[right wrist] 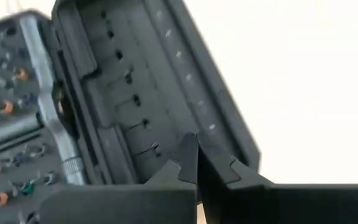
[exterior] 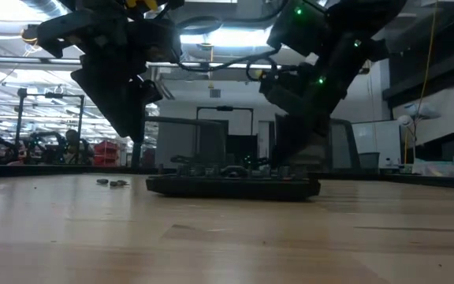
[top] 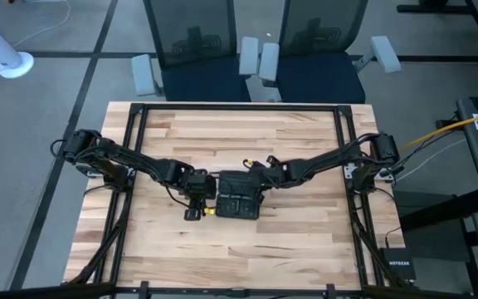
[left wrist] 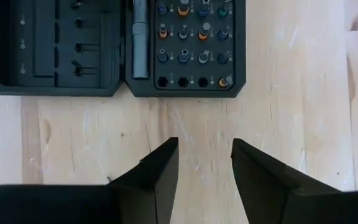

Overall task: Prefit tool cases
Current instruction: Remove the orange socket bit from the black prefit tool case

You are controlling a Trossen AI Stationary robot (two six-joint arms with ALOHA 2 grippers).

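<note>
In the left wrist view the open black plastic hinged case (left wrist: 114, 46) is cut off by the picture's edge, so its farthest row of bit slots is only partly seen. From above, the right hand (top: 260, 173) overlaps the case's far edge, and the small dark specks (exterior: 112, 182) on the wooden table (exterior: 227, 237) are perhaps loose bits, too small to tell.

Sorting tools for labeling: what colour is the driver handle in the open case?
Silver-grey metal, the driver handle against the black tool case; clearest in the left wrist view.
</note>
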